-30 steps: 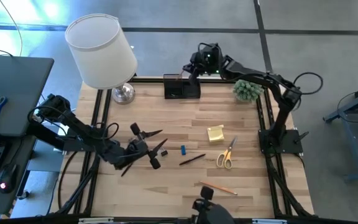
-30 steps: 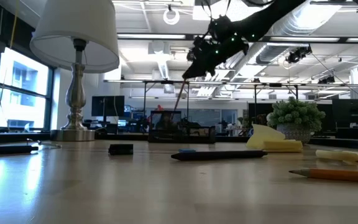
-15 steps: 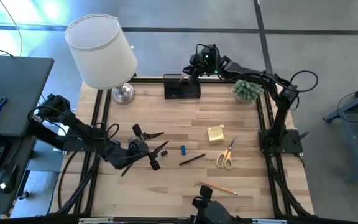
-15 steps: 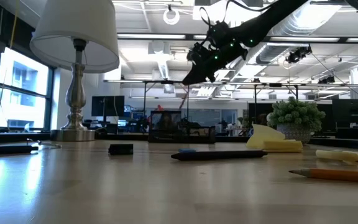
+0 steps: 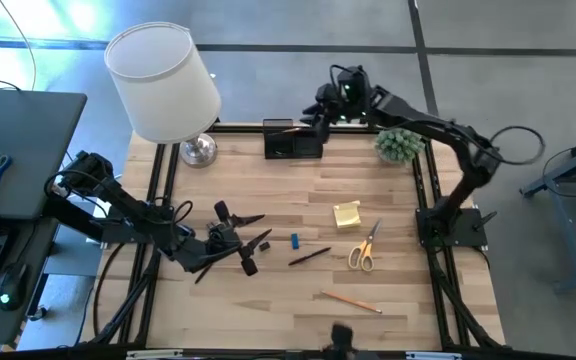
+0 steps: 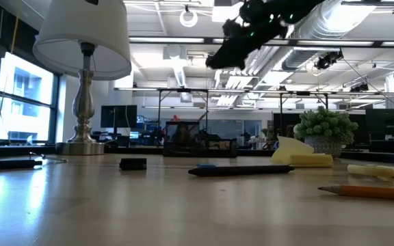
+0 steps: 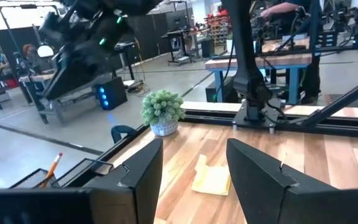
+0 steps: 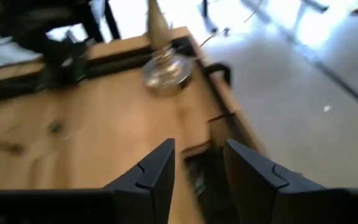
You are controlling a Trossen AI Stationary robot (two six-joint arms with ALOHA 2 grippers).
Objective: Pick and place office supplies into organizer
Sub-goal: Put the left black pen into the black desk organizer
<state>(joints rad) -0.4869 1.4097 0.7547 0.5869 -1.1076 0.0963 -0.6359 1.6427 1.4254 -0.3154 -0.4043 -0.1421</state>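
Observation:
The black organizer stands at the table's far edge, and a wooden pencil leans inside it. My right gripper hangs open high above the organizer's right end, holding nothing. On the table lie a yellow sticky-note pad, orange-handled scissors, a small blue piece, a dark pen and another pencil. My left gripper waits open, high over the table, left of the blue piece.
A white-shaded lamp stands at the far left corner. A small green plant sits at the far right, close to my right arm. A small dark piece lies near my left gripper. Bare wood lies between the supplies and the organizer.
My right gripper has opened above the organizer and let go of the pencil that hung below it; the pencil has dropped into the organizer. The gripper has then risen and drifted a little toward the table's right edge.

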